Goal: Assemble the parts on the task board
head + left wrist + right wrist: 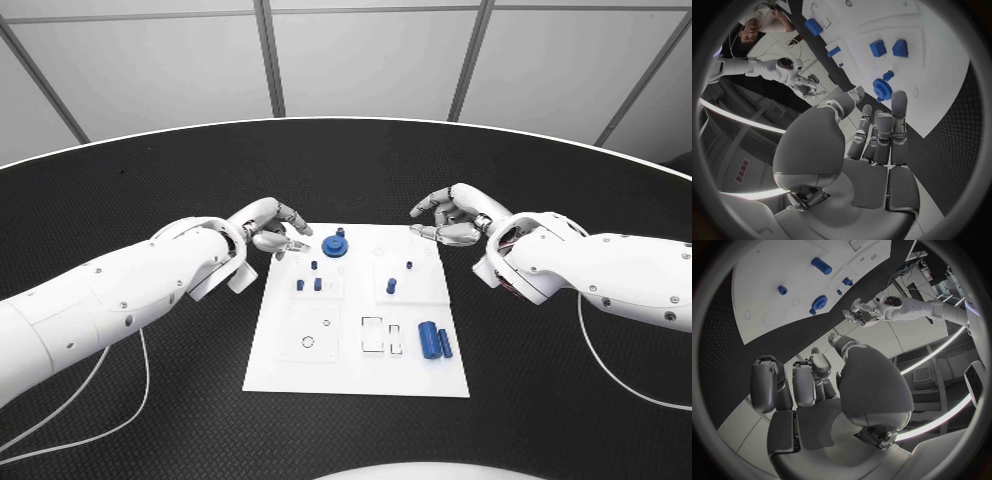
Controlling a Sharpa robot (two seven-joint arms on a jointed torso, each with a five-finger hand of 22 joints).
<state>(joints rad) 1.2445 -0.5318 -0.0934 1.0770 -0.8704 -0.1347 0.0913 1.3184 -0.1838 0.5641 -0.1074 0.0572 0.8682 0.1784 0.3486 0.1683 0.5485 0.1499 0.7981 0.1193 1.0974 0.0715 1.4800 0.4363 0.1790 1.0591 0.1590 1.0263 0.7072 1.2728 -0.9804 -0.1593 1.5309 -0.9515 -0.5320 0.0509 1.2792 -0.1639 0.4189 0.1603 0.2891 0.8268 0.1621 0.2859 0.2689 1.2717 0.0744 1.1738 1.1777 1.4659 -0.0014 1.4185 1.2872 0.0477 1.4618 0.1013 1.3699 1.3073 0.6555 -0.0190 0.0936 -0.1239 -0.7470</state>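
The white task board (361,375) lies in the middle of the black table. A blue gear (335,246) stands near its far edge, seen too in the left wrist view (881,89) and the right wrist view (819,303). Several small blue pegs (309,284) stand in the board's middle. Two blue cylinders (431,340) lie side by side near the front right. My left hand (271,228) hovers over the board's far left corner, fingers (879,135) curled in, nothing in them. My right hand (454,216) hangs off the far right corner, fingers (795,382) curled, holding nothing.
Outlined slots (382,335) and a small ring mark (307,342) show on the board's near half. Black table (173,400) spreads around the board on every side. Thin white cables (123,400) trail from both arms across the table.
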